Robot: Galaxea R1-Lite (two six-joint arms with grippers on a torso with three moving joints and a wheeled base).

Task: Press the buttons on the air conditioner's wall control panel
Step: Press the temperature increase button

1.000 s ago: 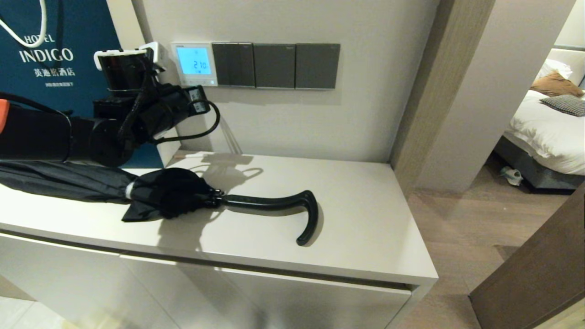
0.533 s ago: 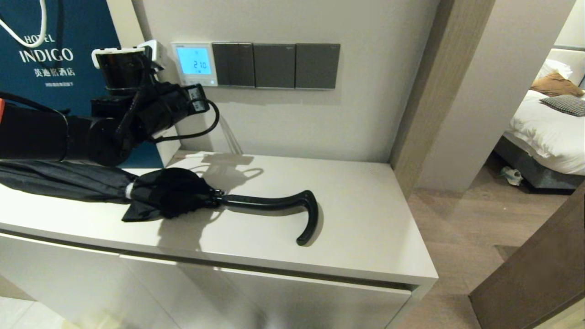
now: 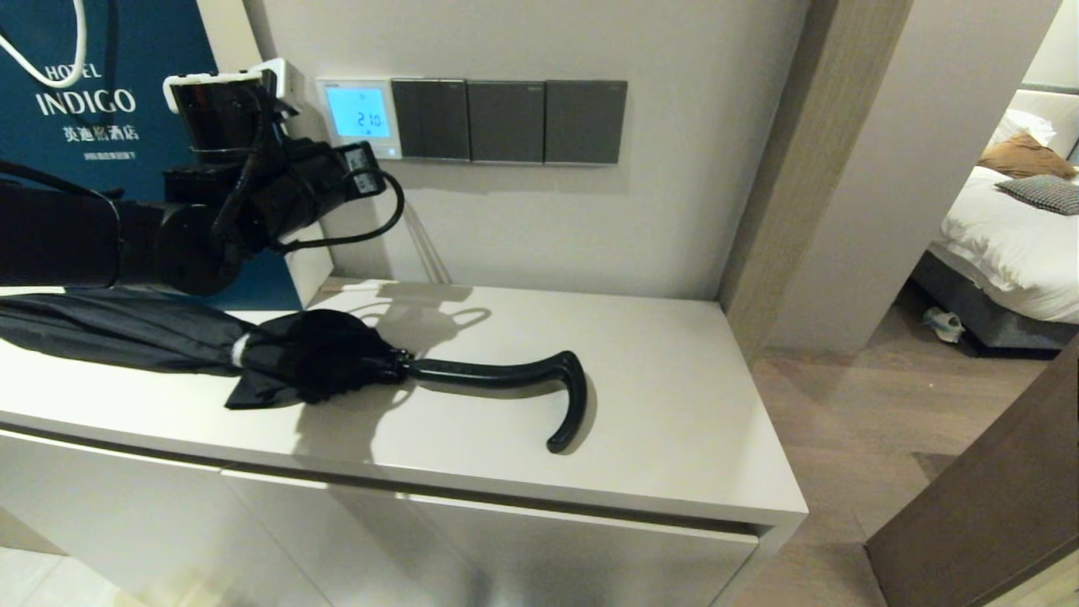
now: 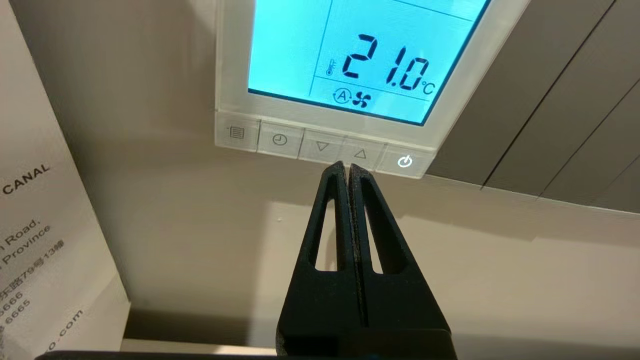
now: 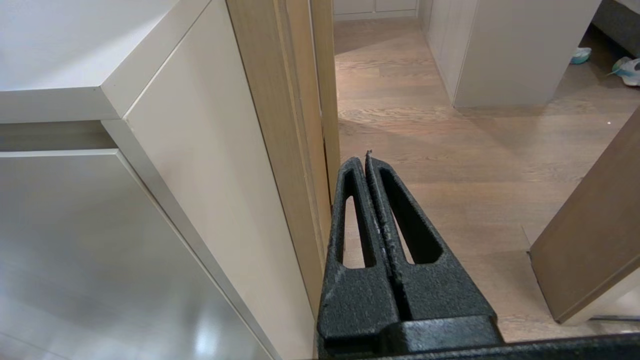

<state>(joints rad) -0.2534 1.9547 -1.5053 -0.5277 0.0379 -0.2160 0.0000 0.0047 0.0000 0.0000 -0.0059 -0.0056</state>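
My left arm has risen over the last second, so my left pincer now sits right at the lower edge of the small square white plastic wall thermostat, whose light-blue screen reads 21.0 °C. That puts me in pressing range, I judge. The thermostat is on the wall above the white table, left of the dark grey switch plates. The pincer's two black fingers are pressed together, holding nothing. Their joined tip sits just below the seam between the down-arrow and up-arrow keys in the row of tiny pale buttons; contact I cannot confirm. My right pincer is parked low beside the cabinet, fingers together, empty. A black folded umbrella lies on the table.
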